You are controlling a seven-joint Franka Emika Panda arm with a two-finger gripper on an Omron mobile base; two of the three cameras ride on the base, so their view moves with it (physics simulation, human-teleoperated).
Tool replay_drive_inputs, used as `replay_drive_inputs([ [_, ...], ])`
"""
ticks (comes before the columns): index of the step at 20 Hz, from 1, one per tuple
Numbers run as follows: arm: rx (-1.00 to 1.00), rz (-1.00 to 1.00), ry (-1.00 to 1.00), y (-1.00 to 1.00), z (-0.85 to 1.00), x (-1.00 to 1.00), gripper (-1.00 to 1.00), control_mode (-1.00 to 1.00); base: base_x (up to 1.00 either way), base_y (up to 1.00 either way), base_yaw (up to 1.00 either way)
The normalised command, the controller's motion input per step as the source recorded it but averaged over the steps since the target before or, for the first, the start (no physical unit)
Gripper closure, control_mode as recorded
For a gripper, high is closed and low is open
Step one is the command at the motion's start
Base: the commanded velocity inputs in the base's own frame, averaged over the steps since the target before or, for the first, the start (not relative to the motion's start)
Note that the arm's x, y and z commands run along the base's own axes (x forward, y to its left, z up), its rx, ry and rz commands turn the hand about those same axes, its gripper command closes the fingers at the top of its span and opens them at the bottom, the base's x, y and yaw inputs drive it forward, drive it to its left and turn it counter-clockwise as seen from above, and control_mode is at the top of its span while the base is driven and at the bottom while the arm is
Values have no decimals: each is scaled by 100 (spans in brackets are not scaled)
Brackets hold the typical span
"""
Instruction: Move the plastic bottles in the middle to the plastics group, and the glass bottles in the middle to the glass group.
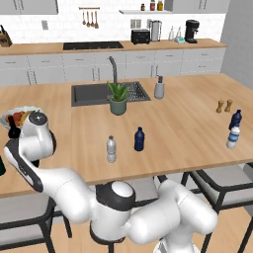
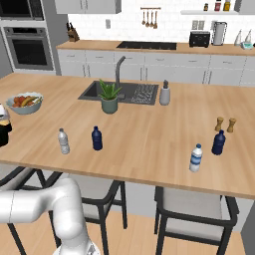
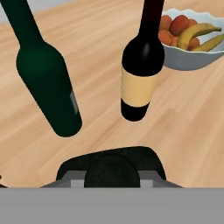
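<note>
hand view looks down on the black flask [image 3: 113, 168] under the gripper, just near of the green bottle [image 3: 48, 87] and wine bottle [image 3: 140, 74]; finger state cannot be told. clear bottle [image 1: 111, 149] and navy bottle [image 1: 139, 139] stand mid-counter.

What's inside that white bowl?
The white bowl holds fruit: yellow bananas and round orange-red pieces. The wine bottle's neck covers the bowl's left edge, and whatever lies beneath the top fruit is hidden.

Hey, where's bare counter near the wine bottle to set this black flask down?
Bare wood lies between the green bottle and the wine bottle, in front of the black flask. It is crowded on the wine bottle's far side, where the fruit bowl sits close.
</note>
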Motion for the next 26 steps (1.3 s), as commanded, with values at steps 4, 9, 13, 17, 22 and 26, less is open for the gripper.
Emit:
replay_drive_inputs([
  [4,2,0,3,0,-7,0,100,-100,0,0,0],
  [9,1,0,-2,0,-19,0,100,-100,0,0,0],
  [13,0,0,-12,0,-18,0,100,-100,0,0,0],
  [17,0,0,-12,0,-3,3,100,-100,0,0,0],
  [22,0,0,-3,0,0,12,100,-100,0,0,0],
  [26,0,0,0,0,0,0,-100,-100,0,0,0],
])
